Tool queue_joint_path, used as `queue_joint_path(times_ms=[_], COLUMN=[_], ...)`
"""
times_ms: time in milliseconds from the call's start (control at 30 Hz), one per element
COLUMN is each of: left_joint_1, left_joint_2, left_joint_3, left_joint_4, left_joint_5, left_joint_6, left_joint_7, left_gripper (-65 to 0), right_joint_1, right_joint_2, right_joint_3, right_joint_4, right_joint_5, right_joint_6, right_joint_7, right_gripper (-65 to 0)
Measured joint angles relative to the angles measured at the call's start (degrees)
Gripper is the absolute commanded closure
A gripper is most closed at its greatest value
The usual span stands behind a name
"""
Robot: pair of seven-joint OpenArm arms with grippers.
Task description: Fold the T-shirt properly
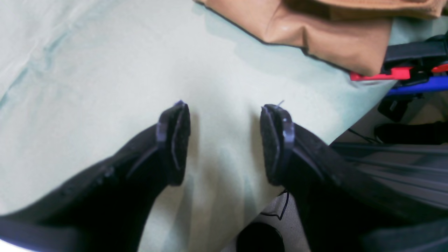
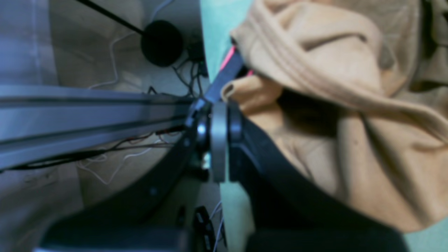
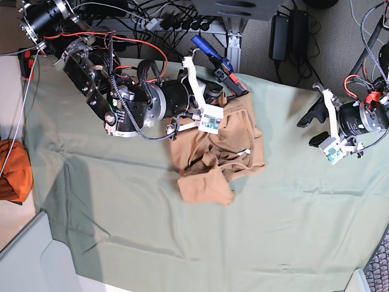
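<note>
The tan T-shirt (image 3: 216, 152) lies crumpled on the green table cloth (image 3: 152, 231), bunched toward the far edge, with one flap folded out at its near left. My right gripper (image 3: 214, 92) is at the shirt's far edge. In the right wrist view this gripper (image 2: 219, 105) is shut and the T-shirt (image 2: 350, 105) lies below its tip; no fold is pinched. My left gripper (image 3: 311, 128) hovers to the right of the shirt and apart from it. It stands open (image 1: 225, 119) over bare cloth, the T-shirt (image 1: 332, 38) ahead of it.
A red and blue clamp (image 3: 214, 58) grips the table's far edge by the shirt, and the same clamp (image 1: 402, 73) shows in the left wrist view. A deep-orange bundle (image 3: 13, 170) lies off the left edge. Cables and power bricks (image 3: 282, 27) cover the floor beyond.
</note>
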Motion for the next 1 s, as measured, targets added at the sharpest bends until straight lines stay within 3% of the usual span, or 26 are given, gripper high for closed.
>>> queue_joint_path(times_ms=[33, 167, 233, 400, 567, 700, 767, 1000], left_joint_1=[0.00, 0.00, 0.00, 0.15, 0.17, 0.17, 0.17, 0.13], left_joint_2=[0.00, 0.00, 0.02, 0.15, 0.15, 0.15, 0.15, 0.35], left_joint_3=[0.00, 0.00, 0.00, 0.00, 0.00, 0.00, 0.00, 0.00], left_joint_4=[0.00, 0.00, 0.00, 0.00, 0.00, 0.00, 0.00, 0.00], left_joint_5=[0.02, 0.02, 0.00, 0.00, 0.00, -0.61, -2.14, -4.55], left_joint_6=[0.00, 0.00, 0.00, 0.00, 0.00, 0.00, 0.00, 0.00], left_joint_7=[0.02, 0.02, -0.02, -0.07, -0.04, -0.04, -0.09, -0.28], left_gripper=[-35.6, -35.6, -35.6, -35.6, -35.6, -35.6, -35.6, -35.6], right_joint_1=[0.00, 0.00, -0.02, 0.02, 0.35, 0.26, 0.20, -0.70], right_joint_2=[0.00, -0.37, -1.86, -7.56, -11.15, -11.10, -10.54, -6.36], right_joint_3=[0.00, 0.31, 1.55, 7.52, 15.74, 20.31, 21.18, 25.05], right_joint_4=[0.31, 4.02, 4.70, 4.81, 4.33, 1.42, 0.85, 0.39], right_joint_5=[-0.09, 0.31, 0.20, -0.76, -9.51, -13.09, -13.00, -13.11], right_joint_6=[0.00, 0.00, 0.00, 0.00, 0.00, 0.00, 0.00, 0.00], right_joint_7=[-0.13, -0.15, -0.22, 0.87, 4.96, 6.14, 6.14, 6.12], right_gripper=[0.0, -17.1, -18.5, -18.5, -18.5, -16.3, 0.0, 0.0])
